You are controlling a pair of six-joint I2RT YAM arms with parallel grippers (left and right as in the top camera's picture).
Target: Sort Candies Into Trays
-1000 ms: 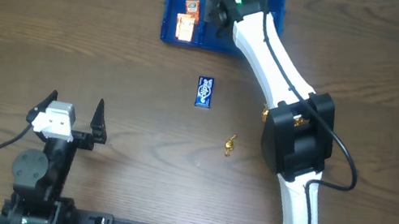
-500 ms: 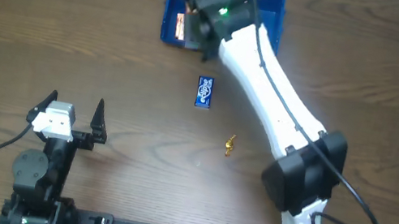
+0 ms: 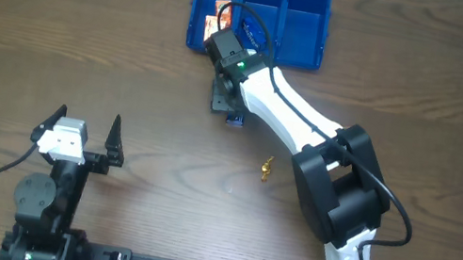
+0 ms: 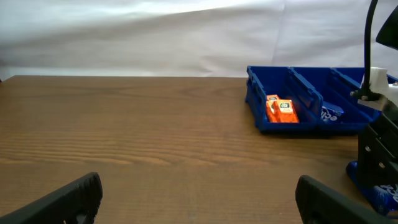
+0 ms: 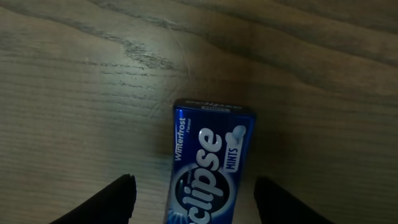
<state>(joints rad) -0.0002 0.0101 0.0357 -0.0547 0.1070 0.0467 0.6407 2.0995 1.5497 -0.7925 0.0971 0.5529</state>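
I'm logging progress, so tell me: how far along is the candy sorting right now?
Done: orange candy boxes lie in an end compartment of the blue three-compartment plastic tray. In hand: the right end effector is open, a finger on either side of the blue rectangular mint pack, which lies flat on the wooden table, not yet gripped. Left: that pack and the small gold-wrapped candies on the table.

White lettering and a round logo run lengthwise along the blue mint box (image 5: 208,168) lying on the surface (image 5: 74,93). The orange boxes (image 4: 283,111) in the blue tray (image 4: 253,93) carry a label too small to read.
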